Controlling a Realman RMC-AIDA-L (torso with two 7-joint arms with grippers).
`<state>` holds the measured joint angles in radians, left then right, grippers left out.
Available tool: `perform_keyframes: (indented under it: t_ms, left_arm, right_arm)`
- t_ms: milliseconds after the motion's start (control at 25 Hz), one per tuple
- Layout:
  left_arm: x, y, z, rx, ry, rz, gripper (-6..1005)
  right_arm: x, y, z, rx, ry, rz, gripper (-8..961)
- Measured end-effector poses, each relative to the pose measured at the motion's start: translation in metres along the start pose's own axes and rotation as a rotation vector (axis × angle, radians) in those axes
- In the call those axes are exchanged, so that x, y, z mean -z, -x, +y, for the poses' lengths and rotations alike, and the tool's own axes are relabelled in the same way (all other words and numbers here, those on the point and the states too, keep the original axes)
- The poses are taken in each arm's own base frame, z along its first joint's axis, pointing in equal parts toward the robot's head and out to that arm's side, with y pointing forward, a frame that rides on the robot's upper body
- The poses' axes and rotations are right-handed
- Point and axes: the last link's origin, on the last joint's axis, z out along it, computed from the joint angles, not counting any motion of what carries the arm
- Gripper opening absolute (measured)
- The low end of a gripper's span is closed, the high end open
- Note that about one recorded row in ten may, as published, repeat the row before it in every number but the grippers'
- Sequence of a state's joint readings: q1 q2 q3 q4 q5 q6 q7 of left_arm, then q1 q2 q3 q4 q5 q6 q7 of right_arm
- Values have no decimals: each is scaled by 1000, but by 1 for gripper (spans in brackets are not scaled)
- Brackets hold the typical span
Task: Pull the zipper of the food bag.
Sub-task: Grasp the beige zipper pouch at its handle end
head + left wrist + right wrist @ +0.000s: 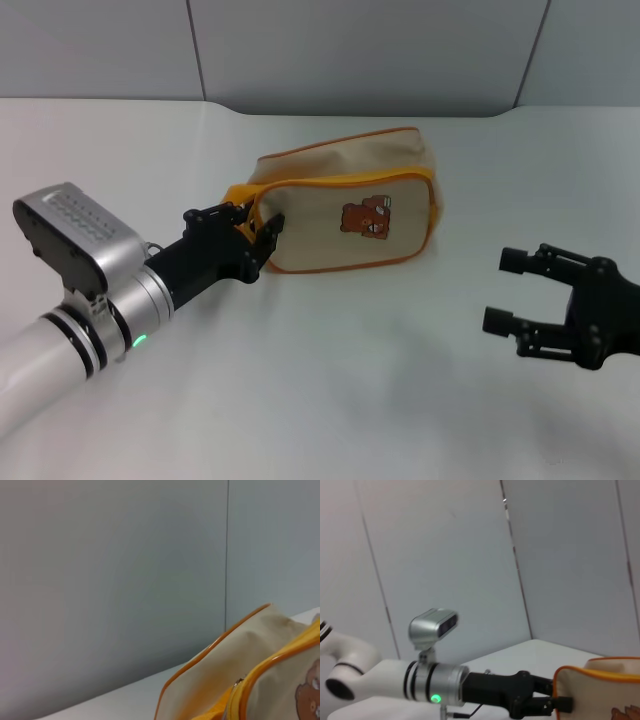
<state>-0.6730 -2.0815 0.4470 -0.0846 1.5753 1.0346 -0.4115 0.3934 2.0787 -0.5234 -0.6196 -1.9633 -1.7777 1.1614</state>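
At the food bag's (350, 215) left end, left hand (255, 232) closing on its orange edge; right hand (525, 295) wide, well apart.

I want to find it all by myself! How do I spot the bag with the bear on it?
Look at the white table, out toward the grey wall. Between the left gripper, which is at one of its ends, and the open right gripper off to the side lies the food bag. It is boxy and beige, with orange edging and a little brown bear.
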Motion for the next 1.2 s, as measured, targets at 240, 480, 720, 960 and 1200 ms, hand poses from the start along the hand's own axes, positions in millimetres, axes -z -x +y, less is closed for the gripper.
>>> perform_keyframes:
  t_ms: [240, 480, 720, 960, 1200]
  left_arm:
    - [2, 0, 7, -18, 4, 29, 309]
    - [4, 1, 11, 9, 2, 41, 188]
    - [4, -3, 14, 24, 8, 75, 158]
    - [10, -5, 16, 24, 8, 119, 136]
    - [22, -7, 19, -1, -4, 188, 120]
  right_arm:
    - [3, 1, -2, -6, -25, -19, 838]
    - [5, 1, -3, -16, -52, -46, 838]
    - [7, 1, -5, -23, -70, -64, 837]
    - [7, 1, -6, -22, -84, -66, 837]
    - [9, 0, -8, 12, -152, -141, 836]
